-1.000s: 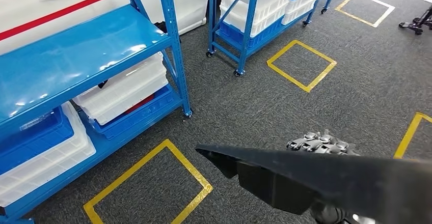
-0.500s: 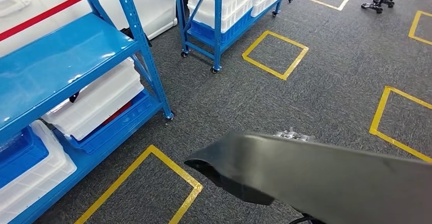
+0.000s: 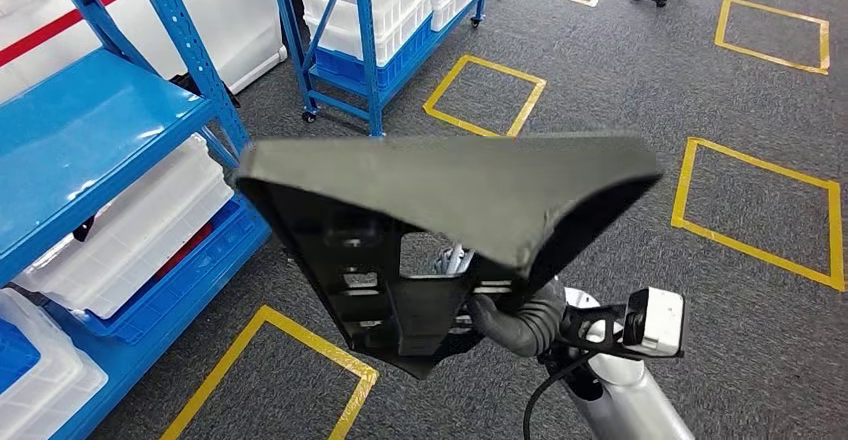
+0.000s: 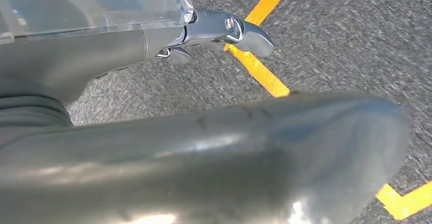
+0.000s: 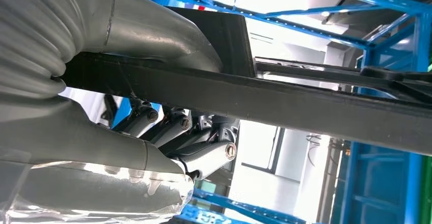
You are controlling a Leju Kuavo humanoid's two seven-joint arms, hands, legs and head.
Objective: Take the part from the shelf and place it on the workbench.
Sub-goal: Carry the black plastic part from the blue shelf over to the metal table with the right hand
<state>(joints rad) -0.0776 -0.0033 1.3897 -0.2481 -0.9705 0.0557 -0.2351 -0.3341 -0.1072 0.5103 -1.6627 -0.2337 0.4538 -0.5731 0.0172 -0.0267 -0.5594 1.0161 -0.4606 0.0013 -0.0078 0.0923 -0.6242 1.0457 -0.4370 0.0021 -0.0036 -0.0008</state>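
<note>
Part (image 3: 440,185), a wide black panel carried above the floor, is gripped at 6 o'clock by the right robot hand (image 3: 515,318), left robot hand (image 4: 214,28) state indeterminate; its overhang could strike the shelf (image 3: 90,140) at 9 o'clock.

The big dark part (image 3: 440,195) sits wide in front of the robot and blocks most of the middle. The right robot hand (image 3: 515,318) grips it from below, thumb on one side and fingers on the other. Close on the left stands a blue shelf (image 3: 90,130) with white bins (image 3: 120,235), so that side is tight. A second blue rack (image 3: 375,20) stands farther ahead on the left. To the right and ahead the grey carpet floor (image 3: 640,90) with yellow tape squares (image 3: 760,210) is open. The left robot hand (image 4: 224,28) hangs over carpet beside a grey rounded shape.
</note>
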